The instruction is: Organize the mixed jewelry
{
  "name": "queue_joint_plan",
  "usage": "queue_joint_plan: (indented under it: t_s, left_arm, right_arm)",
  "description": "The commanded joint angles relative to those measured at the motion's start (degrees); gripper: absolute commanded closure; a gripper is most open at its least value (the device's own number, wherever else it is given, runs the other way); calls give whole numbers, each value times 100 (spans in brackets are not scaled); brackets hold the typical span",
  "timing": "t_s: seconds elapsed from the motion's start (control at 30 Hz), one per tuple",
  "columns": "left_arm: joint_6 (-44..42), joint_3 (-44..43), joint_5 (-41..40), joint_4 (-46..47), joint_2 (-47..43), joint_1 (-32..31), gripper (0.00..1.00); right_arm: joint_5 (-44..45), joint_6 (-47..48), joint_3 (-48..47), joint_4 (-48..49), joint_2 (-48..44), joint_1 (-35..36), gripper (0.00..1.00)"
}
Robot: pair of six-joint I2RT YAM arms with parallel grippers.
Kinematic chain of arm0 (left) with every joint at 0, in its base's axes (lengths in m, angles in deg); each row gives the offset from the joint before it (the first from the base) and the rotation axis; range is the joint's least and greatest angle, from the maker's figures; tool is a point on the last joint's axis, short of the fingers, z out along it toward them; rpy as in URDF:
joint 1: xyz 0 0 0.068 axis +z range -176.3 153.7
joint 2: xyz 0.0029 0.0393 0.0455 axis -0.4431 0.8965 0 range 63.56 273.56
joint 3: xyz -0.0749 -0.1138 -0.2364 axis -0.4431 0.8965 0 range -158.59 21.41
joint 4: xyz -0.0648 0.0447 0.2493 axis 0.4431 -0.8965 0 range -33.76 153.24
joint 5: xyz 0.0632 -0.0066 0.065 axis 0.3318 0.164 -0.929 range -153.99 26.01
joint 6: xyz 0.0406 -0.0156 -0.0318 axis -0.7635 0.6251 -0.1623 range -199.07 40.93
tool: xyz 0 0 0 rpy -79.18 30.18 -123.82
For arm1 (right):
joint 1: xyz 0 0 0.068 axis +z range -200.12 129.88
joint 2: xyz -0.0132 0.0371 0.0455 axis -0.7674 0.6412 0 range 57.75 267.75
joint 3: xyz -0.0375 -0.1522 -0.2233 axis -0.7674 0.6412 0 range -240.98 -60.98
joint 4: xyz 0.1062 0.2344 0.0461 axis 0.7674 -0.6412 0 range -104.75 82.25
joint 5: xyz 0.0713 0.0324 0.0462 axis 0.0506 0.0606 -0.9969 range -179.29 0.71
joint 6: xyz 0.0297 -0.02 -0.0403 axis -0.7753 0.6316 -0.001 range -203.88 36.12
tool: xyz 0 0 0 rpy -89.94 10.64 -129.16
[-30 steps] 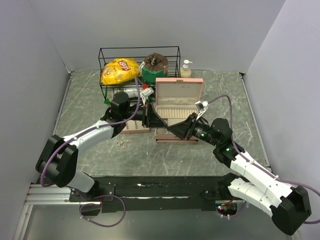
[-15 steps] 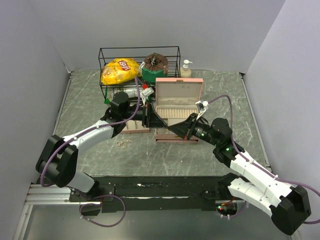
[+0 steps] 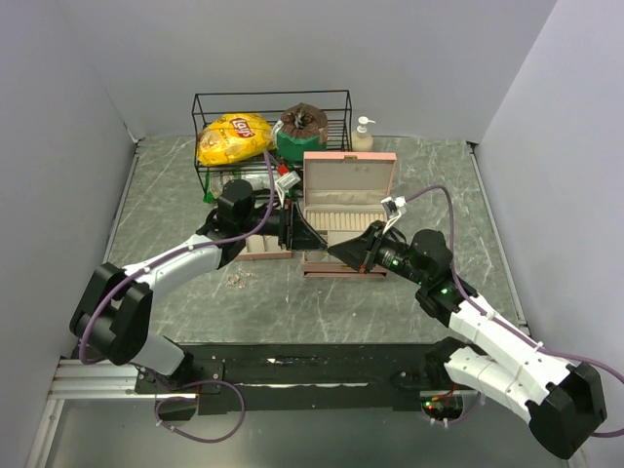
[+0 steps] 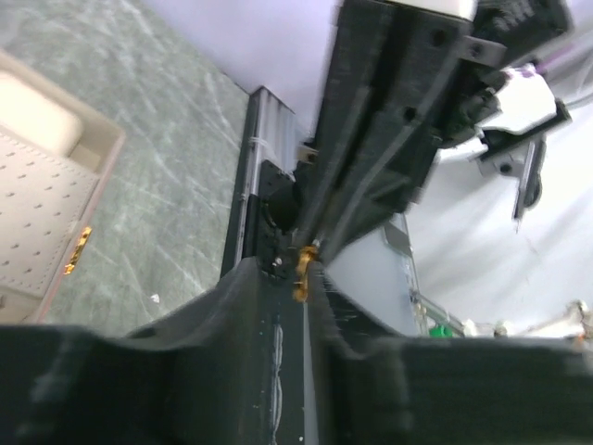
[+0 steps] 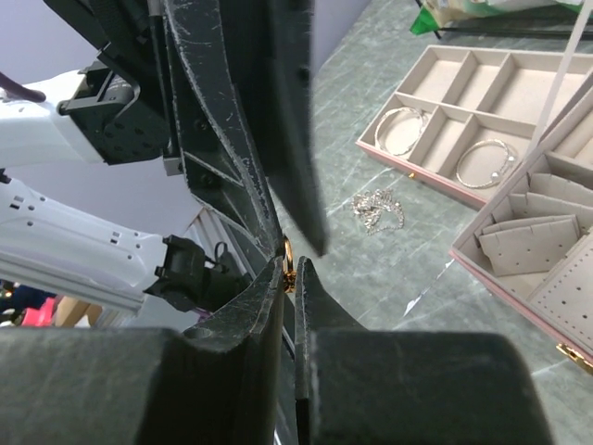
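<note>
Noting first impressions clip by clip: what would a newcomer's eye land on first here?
The left hand and right hand meet tip to tip above the front left part of the open pink box. A tiny gold ring sits right where they meet, the right hand's fingers shut on it. Farther back, a bright yellow chip bag lies in a black wire basket.

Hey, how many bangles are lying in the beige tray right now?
2. One bangle lies in a front compartment of the beige tray; the second bangle lies two compartments over. The arms may hide others.
</note>
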Motion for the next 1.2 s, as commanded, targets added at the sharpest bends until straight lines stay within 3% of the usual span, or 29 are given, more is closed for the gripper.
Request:
queue_joint_plan:
  t_s: [0.0,0.13,0.23,0.4,0.6,0.83,1.03,1.17]
  left_arm:
    - [-346,-178,-405,-249,-134,-47,57]
    - [-653,-327,-721,-670,-301,41,34]
    - [-803,-354,-1046,-925,-599,190,28]
    - [-1778,-722,-2495,-2784,-1118,305,21]
    - [-2666,-723,-4602,-3992,-1769,323,1]
    - [-3484,-179,-6133,-4415,-2445,331,4]
    - [-3642,410,-6417,-4178,-2595,331,4]
    - [-3695,349,-6417,-4328,-2543,331,4]
  right_arm:
    - [299,334,-456,-552,-123,15,100]
    - [641,589,-607,-1082,-131,15,100]
    - [896,746,-791,-1547,-105,15,100]
    - [1923,879,-1536,-2803,289,15,100]
    - [2968,924,-2520,-4052,1107,15,100]
    - [3822,940,-3778,-5327,2520,6,100]
    - [4298,1248,-4736,-6012,3487,-3,100]
    - [4623,1529,-5255,-6277,3999,-3,100]
